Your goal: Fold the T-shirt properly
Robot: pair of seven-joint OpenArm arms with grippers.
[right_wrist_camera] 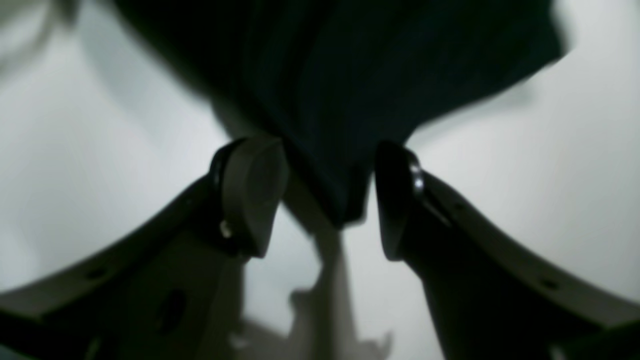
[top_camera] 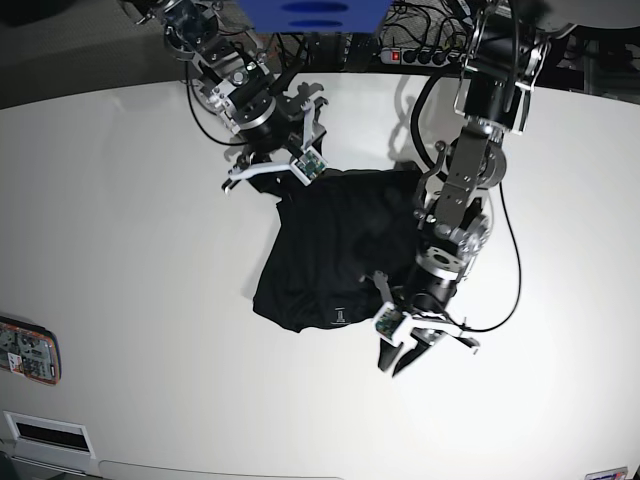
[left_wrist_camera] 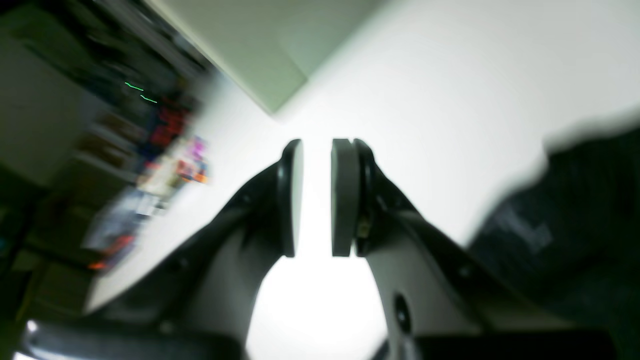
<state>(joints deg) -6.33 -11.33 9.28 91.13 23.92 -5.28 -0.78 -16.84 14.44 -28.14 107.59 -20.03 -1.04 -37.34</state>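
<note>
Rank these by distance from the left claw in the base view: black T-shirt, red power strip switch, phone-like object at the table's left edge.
From the left claw:
1. Black fabric T-shirt, right beside it, toward the table's middle.
2. Red-lit power strip switch, beyond the table's far edge.
3. Flat, colourful phone-like object, at the table's far left edge.

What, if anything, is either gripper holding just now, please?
Nothing: the left gripper is empty beside the T-shirt; the right gripper stands open around a corner.

Count: one black T-shirt (top_camera: 335, 260) on one white table (top_camera: 130, 220), two robot arms with one gripper each, the left gripper (top_camera: 405, 355) and the right gripper (top_camera: 265, 185), one power strip (top_camera: 420, 55) at the far edge, one flat red-edged object (top_camera: 27, 350) near the table's side.
</note>
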